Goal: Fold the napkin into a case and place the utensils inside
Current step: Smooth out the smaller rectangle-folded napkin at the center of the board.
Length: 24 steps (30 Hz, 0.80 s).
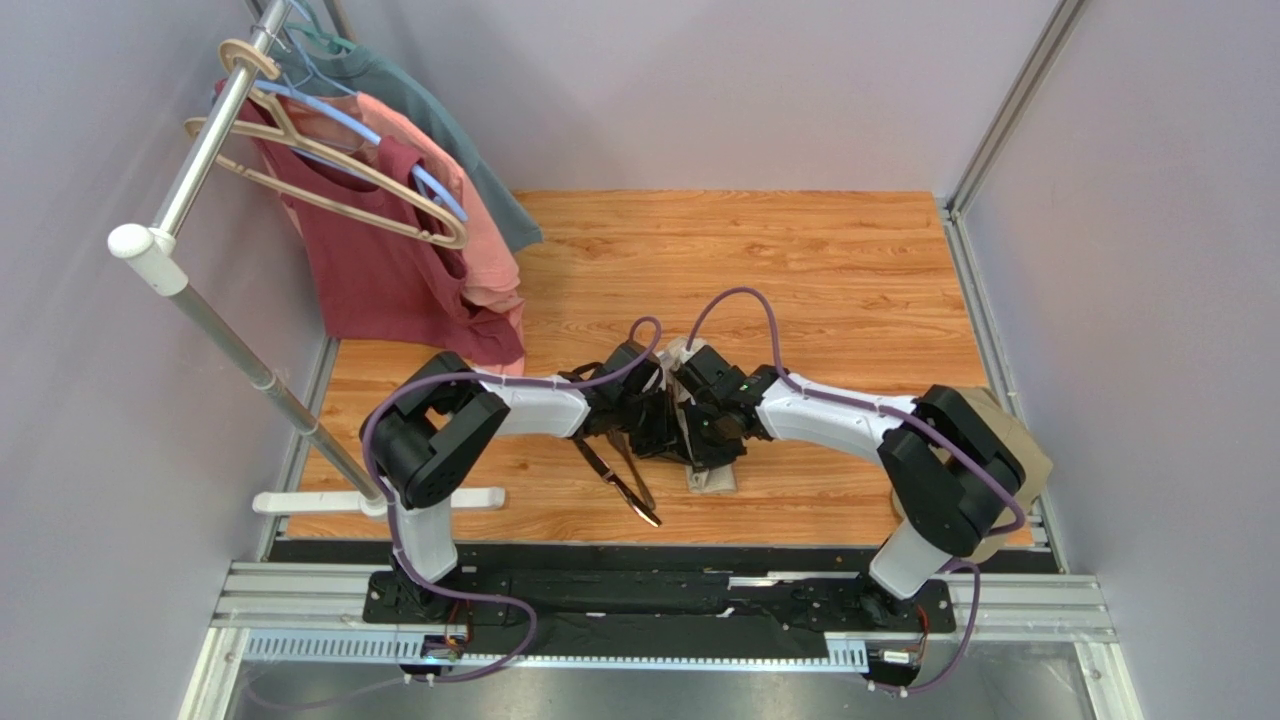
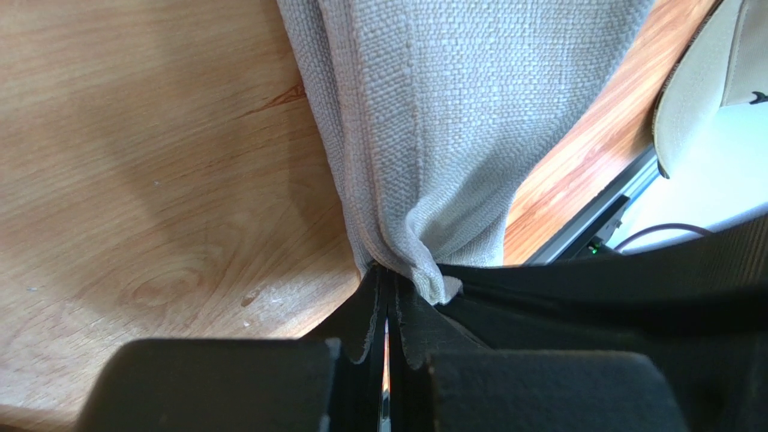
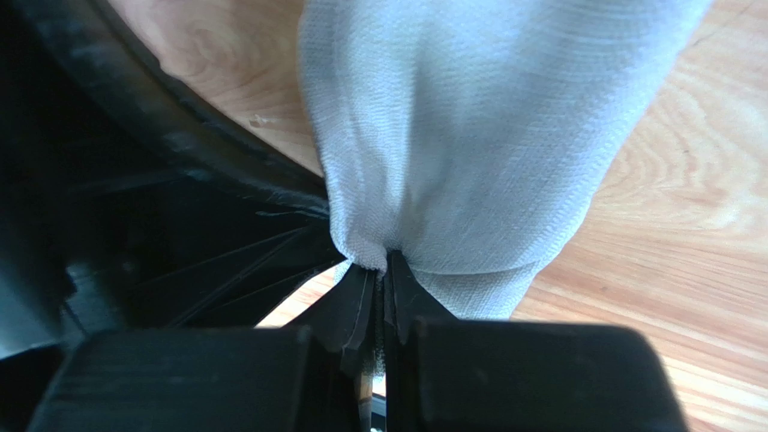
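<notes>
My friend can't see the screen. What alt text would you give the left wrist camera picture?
The black left gripper is pinched shut on a gathered edge of a beige woven cloth napkin, which spreads away from it above a light wooden table. Part of a tan cap shows at the upper right, near the table's edge.

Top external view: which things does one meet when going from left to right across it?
Clothes rail → red shirt → pink shirt → utensils → napkin → tan cap.
</notes>
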Motion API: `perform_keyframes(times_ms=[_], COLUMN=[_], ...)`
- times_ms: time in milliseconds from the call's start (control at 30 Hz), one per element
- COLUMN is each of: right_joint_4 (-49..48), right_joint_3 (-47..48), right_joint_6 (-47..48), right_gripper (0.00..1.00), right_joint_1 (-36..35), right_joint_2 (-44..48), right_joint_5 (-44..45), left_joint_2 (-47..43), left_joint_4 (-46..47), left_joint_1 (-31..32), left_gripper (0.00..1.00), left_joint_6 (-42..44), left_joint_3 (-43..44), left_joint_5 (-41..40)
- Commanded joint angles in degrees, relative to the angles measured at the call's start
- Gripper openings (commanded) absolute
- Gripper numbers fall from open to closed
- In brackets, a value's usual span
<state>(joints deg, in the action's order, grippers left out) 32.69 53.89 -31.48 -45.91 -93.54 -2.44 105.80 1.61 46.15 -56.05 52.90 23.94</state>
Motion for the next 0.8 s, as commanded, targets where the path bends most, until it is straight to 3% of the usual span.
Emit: perform_keyframes(times_ms=[0,67,200,333,467,600,767], right_joint_4=[-10.3,-11.4,-17.2,-21.3,-24.7,-27.2,-28.2], right_joint_3=[-5.3,-6.2,-11.1,-14.9,-17.7,-19.2,-21.1], right_joint_6=[-1.5,-0.9,0.0,1.1,2.6,2.8,2.2], right_gripper=[0.08,0.13,0.27,0.36,0.45,0.47,0.45], right_joint_1=[2.2,2.8,5.8,9.0,10.7,12.1,14.4], right_joint_2=[1.3,2.3,4.4,5.9,6.9,7.1,9.1], right_joint_5=[-3.4,-4.7,-9.9,-15.0,-20.1,-22.7,-26.6], left_joint_2=[-2.2,-3.9,-7.4,-10.1,-9.0,-3.2,2.7], left_joint_4=[-2.9,-5.7,-10.7,-14.5,-12.7,-8.0,-9.4], left_joint_1=[0.6,0.5,-0.5,-4.4,-7.9,-8.3,-8.7], left_gripper=[0.00,0.01,0.14,0.16,0.14,0.07,0.04], left_joint_6=[1.6,3.3,7.2,11.0,11.5,10.3,11.1], left_joint_3=[-0.7,-0.5,1.1,4.2,7.2,12.5,19.2], left_joint_5=[-3.1,-4.8,-6.7,-4.5,-1.1,5.7,2.3])
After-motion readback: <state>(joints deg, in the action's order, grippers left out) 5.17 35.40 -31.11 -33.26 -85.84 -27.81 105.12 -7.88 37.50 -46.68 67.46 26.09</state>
